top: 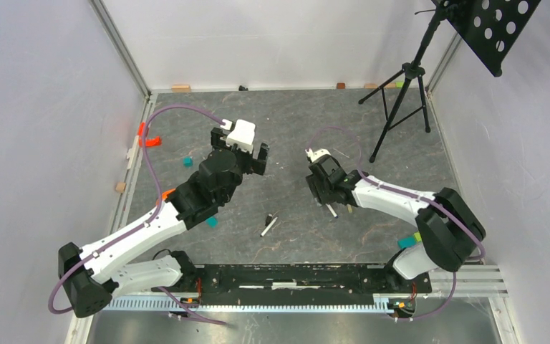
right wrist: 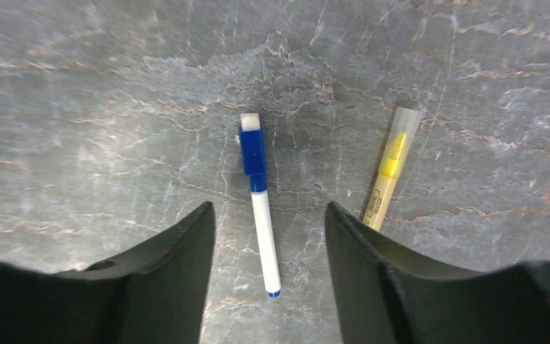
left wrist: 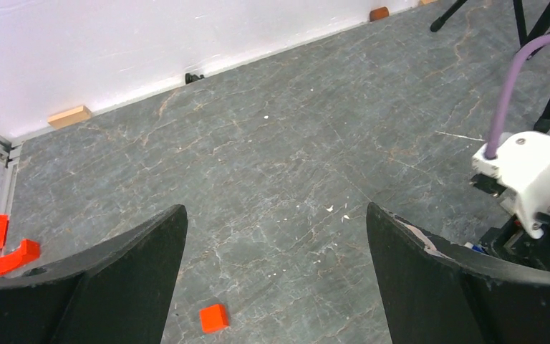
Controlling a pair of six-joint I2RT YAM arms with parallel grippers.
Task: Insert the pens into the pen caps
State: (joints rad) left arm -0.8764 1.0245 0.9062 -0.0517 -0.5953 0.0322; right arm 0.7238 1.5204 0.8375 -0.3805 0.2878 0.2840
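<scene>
Here: slim white pen (right wrist: 265, 236), cylindrical blue cap (right wrist: 252, 152), veined tabletop (right wrist: 79, 107).

The desk (right wrist: 79, 86) is showing dark grey stone, veined white and rust. A white pen (right wrist: 265, 240) is wearing a bright blue cap (right wrist: 252, 152); the other pen (right wrist: 378, 203) is glowing yellow-olive under a clear cap (right wrist: 405, 125). The right fingers (right wrist: 150, 287) are looming matte black, an orange-red block (left wrist: 213, 317) is blazing, and a purple cable (left wrist: 506, 93) is trailing.
</scene>
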